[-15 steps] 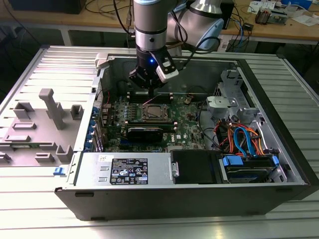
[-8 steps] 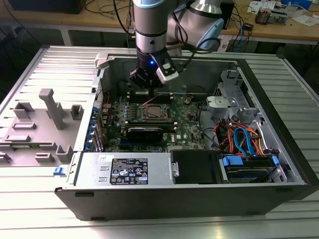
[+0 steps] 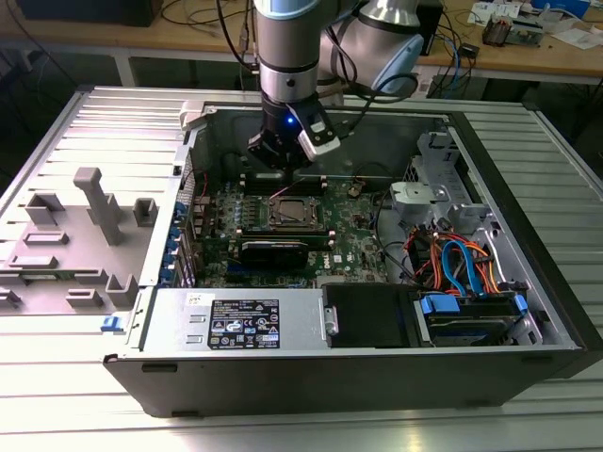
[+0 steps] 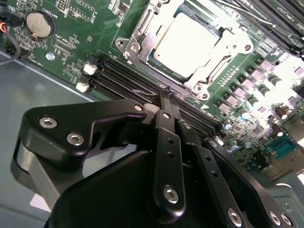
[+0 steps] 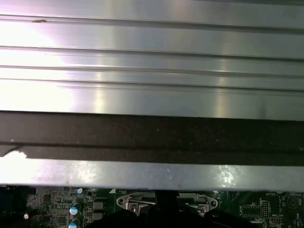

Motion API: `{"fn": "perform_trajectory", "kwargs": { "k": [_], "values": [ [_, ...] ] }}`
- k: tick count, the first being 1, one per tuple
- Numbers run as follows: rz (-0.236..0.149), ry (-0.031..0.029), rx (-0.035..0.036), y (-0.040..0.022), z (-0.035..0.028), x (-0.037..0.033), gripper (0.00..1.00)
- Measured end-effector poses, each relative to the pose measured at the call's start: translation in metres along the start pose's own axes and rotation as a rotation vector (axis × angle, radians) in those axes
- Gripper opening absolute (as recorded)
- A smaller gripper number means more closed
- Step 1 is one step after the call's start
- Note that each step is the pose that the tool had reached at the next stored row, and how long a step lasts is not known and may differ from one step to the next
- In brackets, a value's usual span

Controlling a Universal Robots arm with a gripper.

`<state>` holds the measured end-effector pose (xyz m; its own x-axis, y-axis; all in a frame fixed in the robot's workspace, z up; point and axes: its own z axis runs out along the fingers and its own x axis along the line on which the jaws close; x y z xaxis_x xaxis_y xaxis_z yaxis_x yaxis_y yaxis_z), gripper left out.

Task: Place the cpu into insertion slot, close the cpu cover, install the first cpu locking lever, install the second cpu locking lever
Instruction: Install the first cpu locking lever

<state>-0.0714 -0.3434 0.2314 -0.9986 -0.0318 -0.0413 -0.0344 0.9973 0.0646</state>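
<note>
A grey plastic rack with upright pegs lies on the ribbed metal table, well off to the exterior view's left of the socket and outside the open computer case. Inside the case, a silver power supply box sits on the camera's side of the socket, a little to the exterior view's left of it.

The socket is near the middle of the green board. The chip lies flat in the socket, its pale metal top showing through the window of the cover, which is folded down around it. I cannot tell how the locking levers stand.

The gripper hangs from the arm just behind the socket, on the far side from the camera. In the second wrist view the gripper has its black fingers drawn together at the tips, with nothing between them. The tips are over the long black memory slots just beside the socket. A round coin battery sits on the board farther from the socket.

A bundle of blue and orange cables lies to the exterior view's right of the socket.
</note>
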Motion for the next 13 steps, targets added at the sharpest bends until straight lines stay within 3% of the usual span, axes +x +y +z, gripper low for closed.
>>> {"fn": "perform_trajectory", "kwargs": {
  "k": [13],
  "values": [
    [0.000,0.0000,0.0000,0.0006,0.0118,-0.0152,0.11]
  ]
}}
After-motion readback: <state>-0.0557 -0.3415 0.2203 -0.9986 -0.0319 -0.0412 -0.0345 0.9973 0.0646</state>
